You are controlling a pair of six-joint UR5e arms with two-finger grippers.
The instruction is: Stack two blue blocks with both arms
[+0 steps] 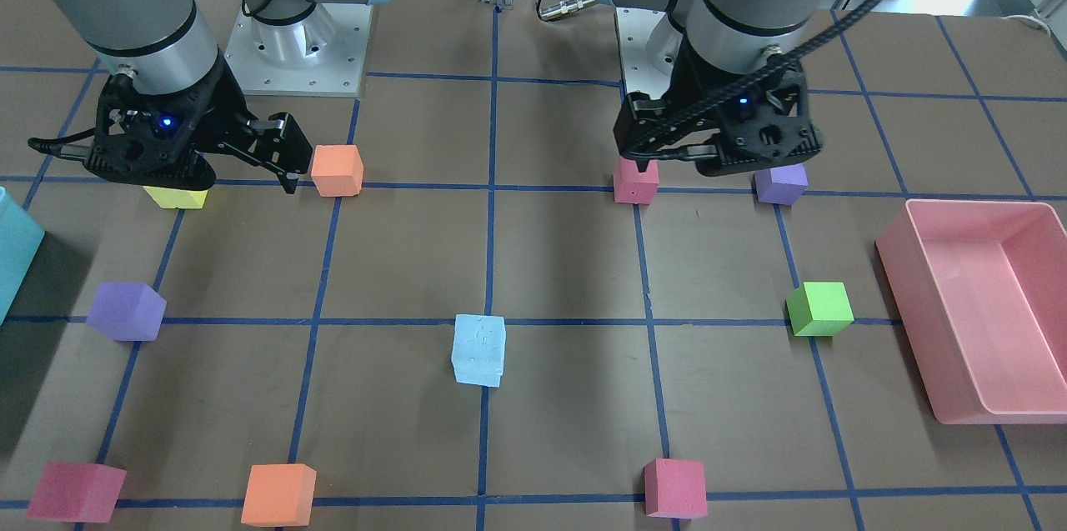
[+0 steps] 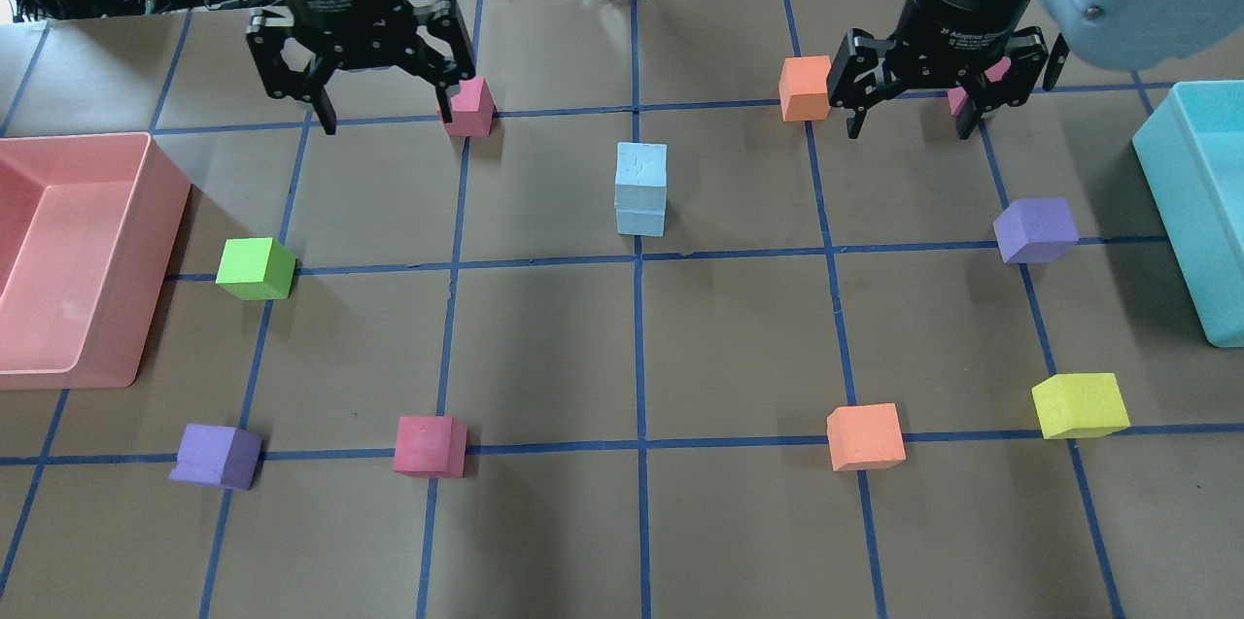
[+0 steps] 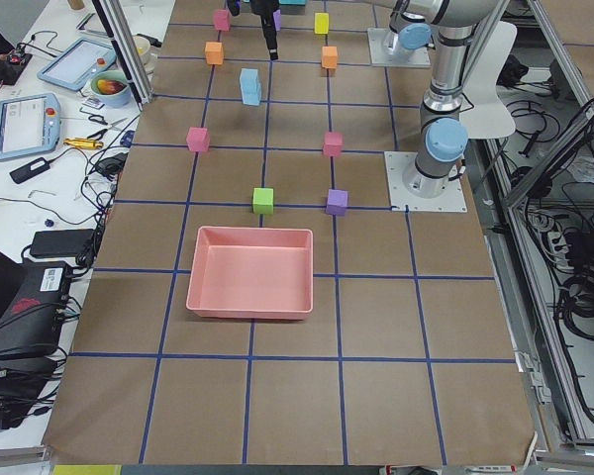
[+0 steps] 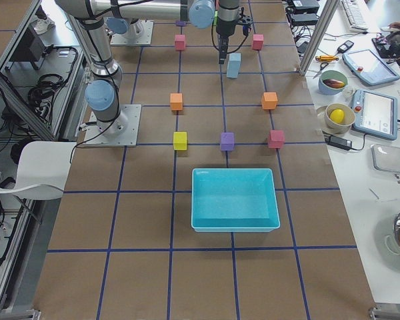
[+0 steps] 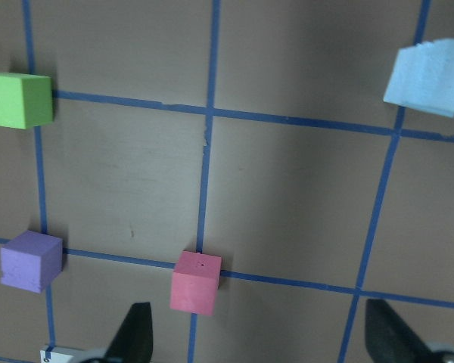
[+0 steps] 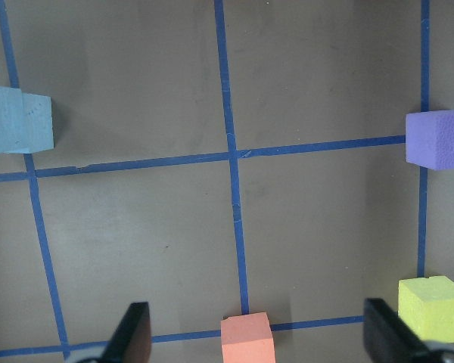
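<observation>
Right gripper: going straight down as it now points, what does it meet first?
Likely the orange cube, nearly centred below the right gripper in its wrist view. The offset is unclear, so it may land on the table beside it.

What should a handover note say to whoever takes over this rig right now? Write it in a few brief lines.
Left gripper: jaws open, empty, well off to one side of the stack.
Right gripper: jaws open, empty, off to the other side of the stack.
Blocks: the top blue block sits squarely on the bottom blue block, between the two arms, with nothing touching them.
Done: the stack is built and released.
Left: seemingly nothing; just keep both arms away from the stack.
</observation>
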